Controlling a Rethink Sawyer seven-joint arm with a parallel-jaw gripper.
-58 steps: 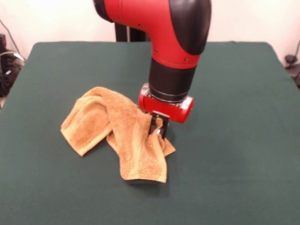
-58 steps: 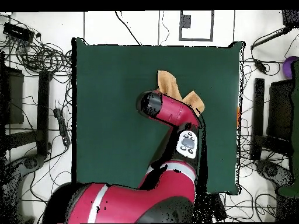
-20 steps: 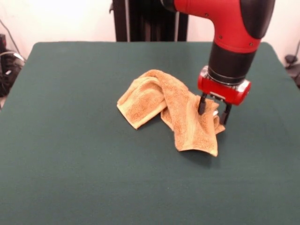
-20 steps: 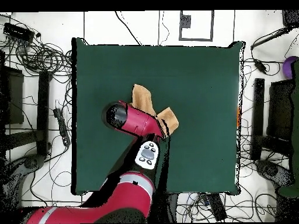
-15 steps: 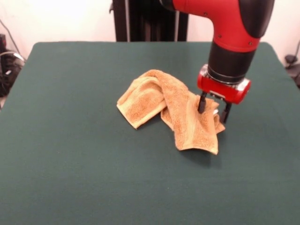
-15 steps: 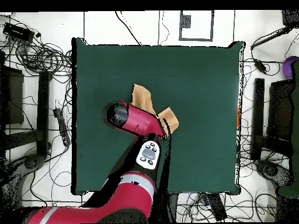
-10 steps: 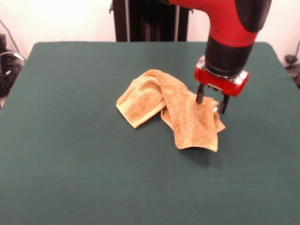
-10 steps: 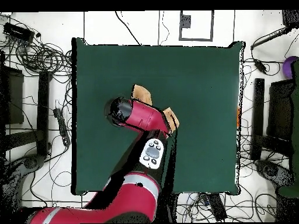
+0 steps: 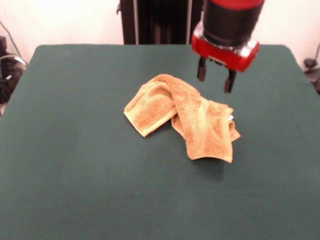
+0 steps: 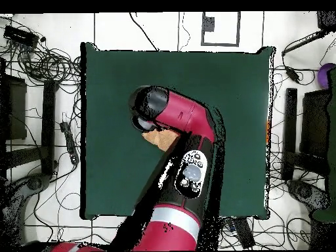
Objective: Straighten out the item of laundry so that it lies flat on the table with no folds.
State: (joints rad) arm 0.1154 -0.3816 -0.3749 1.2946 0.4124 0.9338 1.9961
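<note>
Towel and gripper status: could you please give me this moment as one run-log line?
gripper: open, empty, raised above towel | towel: crumpled, folded over itself, not flat | table: towel near centre | task: incomplete

My towel (image 9: 187, 117) is looped terry cloth, rough and matt, with a flatter woven band down the fold nearest my gripper (image 9: 215, 79). The table (image 9: 75, 190) under the towel is matt felt-like cloth, smooth and even. Above the towel my gripper's fingers (image 9: 201, 70) are matt black, under a glossy red plastic-looking collar
</note>
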